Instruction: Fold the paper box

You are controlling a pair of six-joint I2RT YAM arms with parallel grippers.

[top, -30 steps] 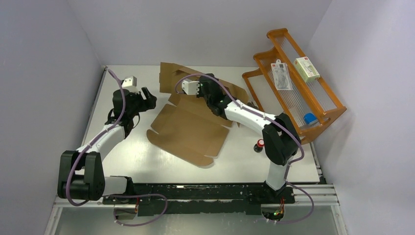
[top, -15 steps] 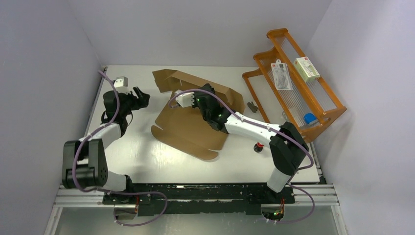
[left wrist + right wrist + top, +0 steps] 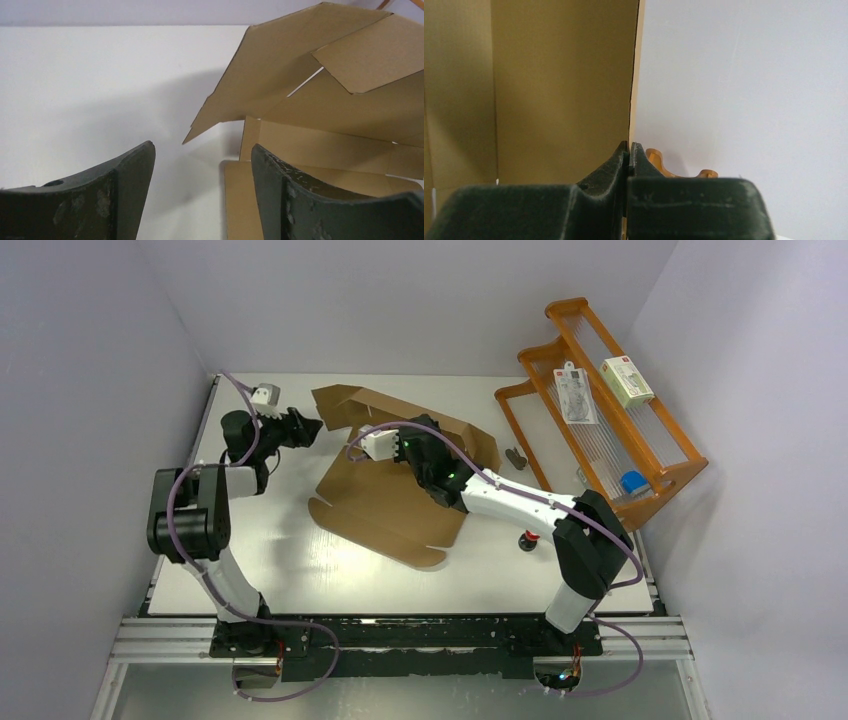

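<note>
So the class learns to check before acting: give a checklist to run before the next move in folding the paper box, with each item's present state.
1. Right pincer shut on the paper box edge: ok.
2. Left pincer open: ok.
3. Raised flap between the left pincer's fingers: not ok, its corner lies ahead.
4. Box resting on the table: ok.
5. Wooden rack apart from the box: ok.
6. Grip firm enough to hold: cannot tell.

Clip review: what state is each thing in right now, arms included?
paper box: partly folded, one panel raised upright, base lying flat.
right claw: shut on the raised panel's edge.
left claw: open, empty, near the box's raised corner.
wooden rack: holding a few small packages.
</note>
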